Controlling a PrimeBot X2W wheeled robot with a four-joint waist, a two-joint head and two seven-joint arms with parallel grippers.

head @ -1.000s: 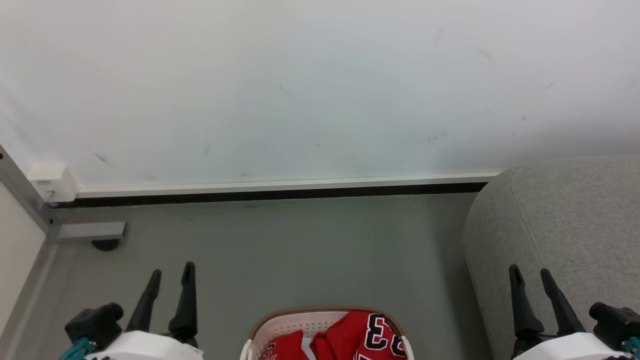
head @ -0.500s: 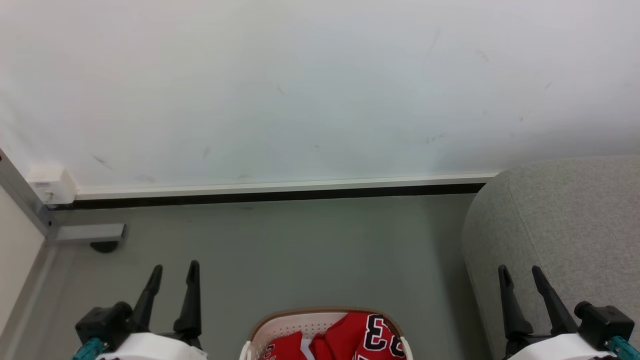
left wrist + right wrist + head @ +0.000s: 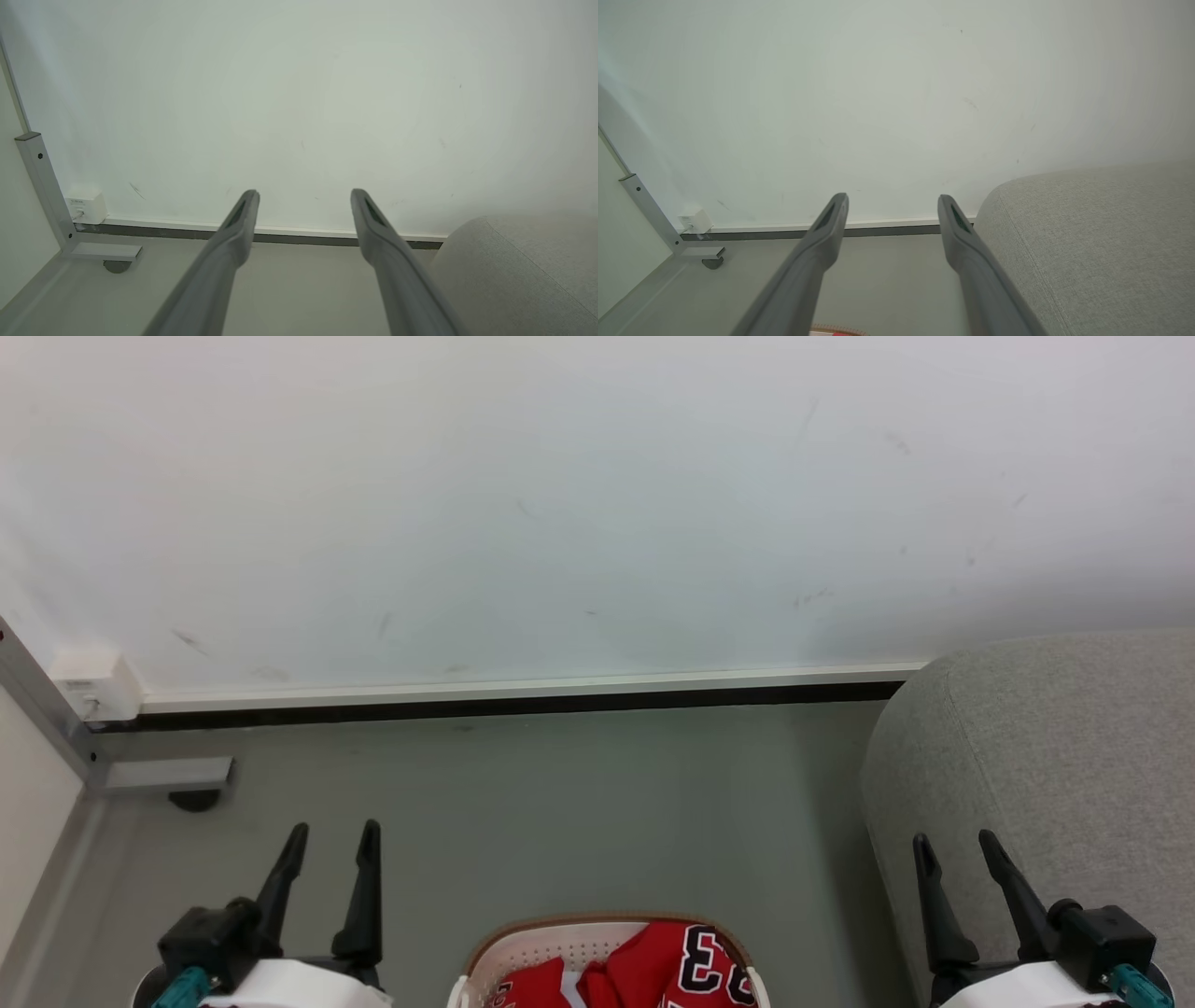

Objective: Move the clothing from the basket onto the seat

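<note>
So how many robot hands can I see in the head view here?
2. The left hand is at lower left above the floor, the right hand at lower right by the seat; both are open and empty, either side of the basket.

A white wall (image 3: 560, 504) takes the whole upper half of the head view, evenly lit and marked by a few faint grey scuffs. Along its foot runs a pale skirting strip (image 3: 523, 685) with a dark line just beneath it. Below lies a plain grey floor (image 3: 560, 803). At the left edge a slanted grey metal post (image 3: 42, 695) meets a flat foot plate (image 3: 168, 772) with a small white box (image 3: 89, 679) beside it. At the right edge, the grey fabric seat (image 3: 1074, 747) stands against the wall.
</note>
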